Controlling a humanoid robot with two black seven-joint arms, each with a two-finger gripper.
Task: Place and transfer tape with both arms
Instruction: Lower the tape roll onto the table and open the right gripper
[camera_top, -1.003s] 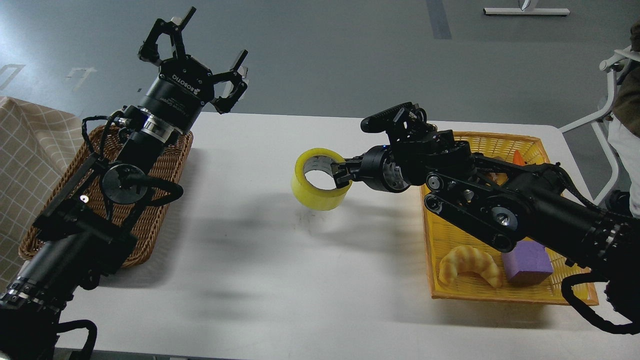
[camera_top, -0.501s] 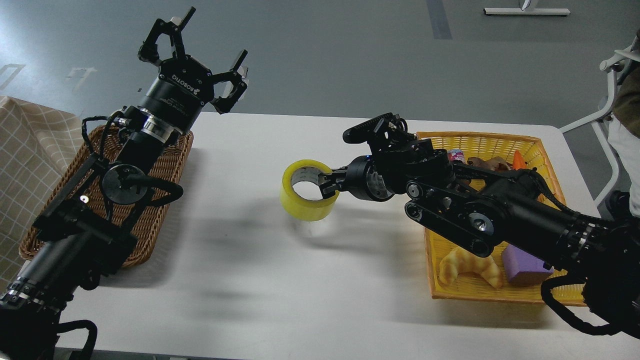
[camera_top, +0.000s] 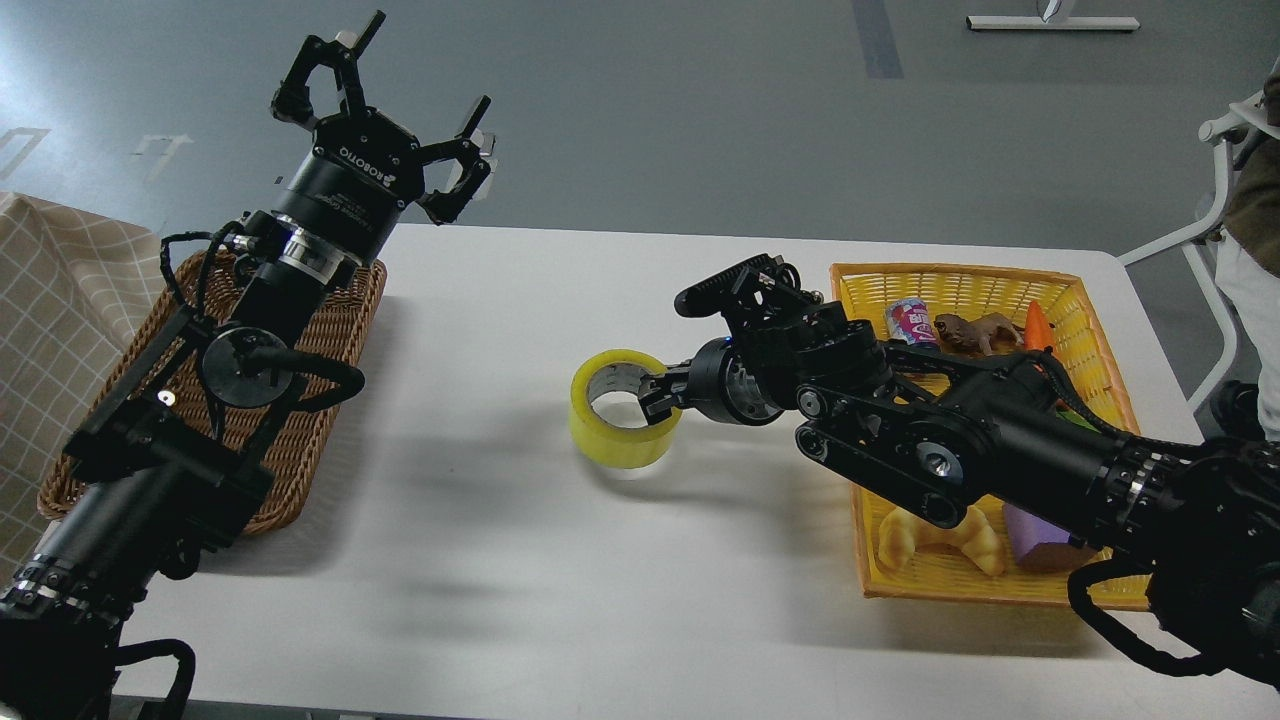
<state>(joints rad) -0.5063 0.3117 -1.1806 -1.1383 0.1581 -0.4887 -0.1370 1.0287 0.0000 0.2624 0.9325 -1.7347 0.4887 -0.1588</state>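
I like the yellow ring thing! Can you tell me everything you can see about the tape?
The tape is a wide roll of see-through yellow plastic with a grey-white core. It lies flat, hole facing up, near the middle of the white table, seemingly resting on it. The right gripper pinches its right wall, one finger inside the hole. Nothing else touches it.

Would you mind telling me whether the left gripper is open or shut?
Open: the left gripper is raised above the wicker basket, fingers spread with nothing between them.
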